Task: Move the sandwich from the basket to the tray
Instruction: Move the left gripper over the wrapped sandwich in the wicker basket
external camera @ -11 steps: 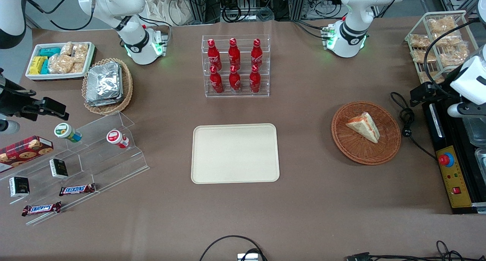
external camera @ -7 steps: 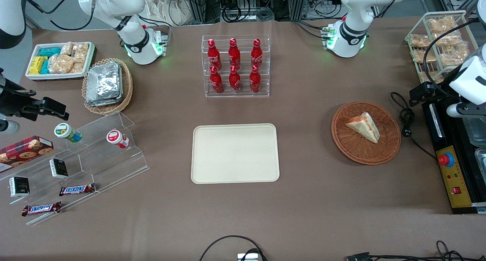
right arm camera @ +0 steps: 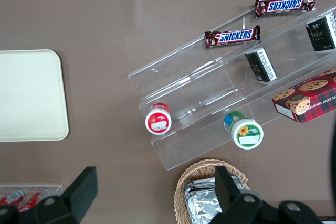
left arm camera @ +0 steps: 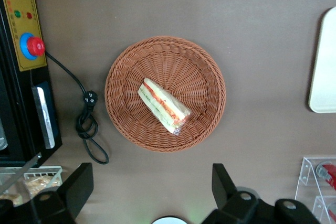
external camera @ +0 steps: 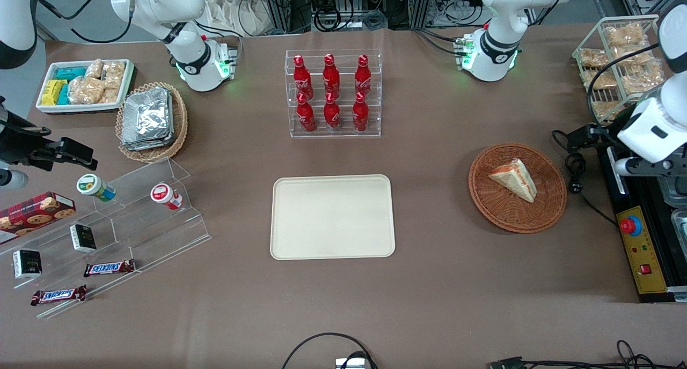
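The sandwich, a clear-wrapped white wedge with red and green layers, lies in the round reddish-brown wicker basket. The cream tray lies bare at mid-table, toward the parked arm's end from the basket. My left gripper hovers high beside the basket, toward the working arm's end of the table. It is open and holds nothing; both black fingers frame bare tabletop short of the basket's rim.
A black control box with a red stop button and a coiled black cable lie beside the basket. A wire rack of snack bags stands farther from the camera. A cola bottle rack stands farther back than the tray.
The left arm has shifted only a little, the gripper staying high beside the basket. The sandwich, basket and tray have not moved.
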`<state>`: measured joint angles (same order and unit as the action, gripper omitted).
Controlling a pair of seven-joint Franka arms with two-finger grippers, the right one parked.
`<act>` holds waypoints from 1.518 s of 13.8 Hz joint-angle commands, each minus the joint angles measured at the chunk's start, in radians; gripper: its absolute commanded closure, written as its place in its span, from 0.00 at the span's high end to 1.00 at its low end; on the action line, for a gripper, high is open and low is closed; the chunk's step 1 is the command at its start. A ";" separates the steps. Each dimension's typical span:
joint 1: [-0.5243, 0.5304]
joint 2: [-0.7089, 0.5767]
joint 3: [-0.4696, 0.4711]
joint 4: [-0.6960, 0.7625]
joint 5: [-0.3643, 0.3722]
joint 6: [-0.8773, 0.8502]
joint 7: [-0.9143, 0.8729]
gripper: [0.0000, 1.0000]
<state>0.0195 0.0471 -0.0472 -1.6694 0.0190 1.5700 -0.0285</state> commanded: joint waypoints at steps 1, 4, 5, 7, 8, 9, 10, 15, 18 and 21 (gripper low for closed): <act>0.005 -0.114 0.001 -0.218 -0.007 0.157 -0.082 1.00; 0.011 -0.216 0.003 -0.447 -0.007 0.336 -0.142 1.00; 0.011 -0.239 0.003 -0.511 -0.007 0.390 -0.177 1.00; 0.013 -0.259 0.003 -0.581 -0.007 0.439 -0.235 1.00; 0.013 -0.259 0.003 -0.595 -0.008 0.443 -0.258 1.00; 0.013 -0.259 0.003 -0.614 -0.011 0.458 -0.283 1.00; 0.013 -0.260 0.003 -0.644 -0.013 0.491 -0.309 1.00; 0.013 -0.288 0.003 -0.791 -0.031 0.663 -0.419 1.00; 0.020 -0.286 0.004 -0.866 -0.062 0.775 -0.451 1.00; 0.023 -0.276 0.004 -0.908 -0.080 0.850 -0.475 1.00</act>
<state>0.0381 -0.1922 -0.0418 -2.5238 -0.0413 2.3687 -0.4799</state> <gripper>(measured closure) 0.000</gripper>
